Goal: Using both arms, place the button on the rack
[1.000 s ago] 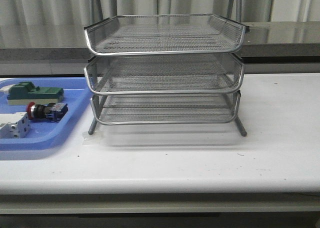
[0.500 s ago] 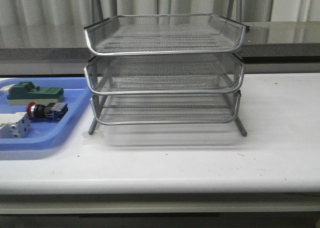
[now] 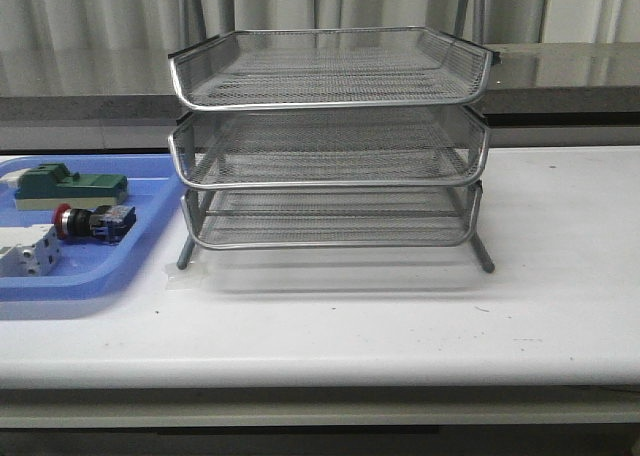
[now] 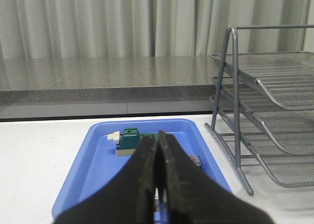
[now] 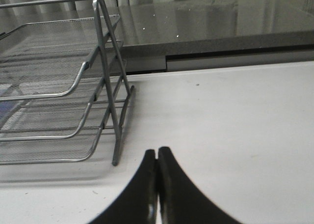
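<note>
The button [image 3: 92,221], with red cap, black collar and blue body, lies on its side in the blue tray [image 3: 120,266] at the table's left. In the left wrist view only its blue end [image 4: 196,160] shows beside the fingers. The three-tier silver wire rack [image 3: 330,141] stands at the table's middle; it also shows in the left wrist view [image 4: 274,111] and the right wrist view [image 5: 54,86]. My left gripper [image 4: 158,135] is shut and empty, short of the tray's contents. My right gripper [image 5: 157,150] is shut and empty over bare table beside the rack's leg. Neither arm shows in the front view.
In the blue tray lie a green block component [image 3: 70,185] behind the button and a white terminal block [image 3: 28,251] in front of it. A grey counter ledge [image 3: 560,76] runs behind the table. The white table [image 3: 560,276] stretches right of the rack.
</note>
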Motion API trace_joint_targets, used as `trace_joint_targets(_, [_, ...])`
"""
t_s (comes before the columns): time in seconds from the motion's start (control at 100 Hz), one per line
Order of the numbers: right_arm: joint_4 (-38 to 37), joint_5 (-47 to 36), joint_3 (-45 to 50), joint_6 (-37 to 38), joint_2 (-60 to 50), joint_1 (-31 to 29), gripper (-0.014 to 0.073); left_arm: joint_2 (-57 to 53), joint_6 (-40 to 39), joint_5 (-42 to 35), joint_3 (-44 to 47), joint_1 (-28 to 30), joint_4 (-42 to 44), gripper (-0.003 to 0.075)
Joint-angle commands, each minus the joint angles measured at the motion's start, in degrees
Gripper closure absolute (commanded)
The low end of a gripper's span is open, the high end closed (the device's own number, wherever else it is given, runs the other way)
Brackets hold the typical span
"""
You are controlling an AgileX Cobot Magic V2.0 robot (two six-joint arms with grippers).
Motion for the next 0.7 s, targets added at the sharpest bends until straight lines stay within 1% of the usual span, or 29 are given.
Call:
trace_joint_targets(0.0, [3.34,-1.34,-5.68,-0.46,5.36,-0.25,0.0693,-1.86,0.03,-4.7,1.9,0.07,-0.39,0.0741])
trace_joint_targets(0.08, [6.19,1.21,-9.1,-0.46,10.5,-0.25,0.0693,-1.86,0.03,-4.7,1.9,0.07,-0.39,0.0741])
trace_joint_targets(0.14, [6.98,3.47,-11.93,-0.46,14.22,-0.25,0.0693,-1.86,0.03,-4.7,1.9,0.07,-0.39,0.0741])
trace_joint_targets(0.26, [7.06,9.98,-17.49,-0.46,22.68,-0.25,0.0693,-1.86,0.03,-4.7,1.9,0.07,-0.39,0.0741])
trace_joint_targets(0.38, [7.11,14.02,-22.18,-0.46,30.1,-0.25,0.0693,-1.86,0.03,-4.7,1.9,0.07,-0.39,0.0741])
trace_joint_targets(0.49, [8.58,13.87,-24.38,-0.46,35.45,-0.25,0.0693,-1.86,0.03,-4.7,1.9,0.07,-0.39,0.0741])
trace_joint_targets(0.69, [18.4,9.6,-24.53,-0.46,42.89,-0.25,0.0692,-1.86,0.03,-4.7,1.9,0.07,-0.39,0.0741])
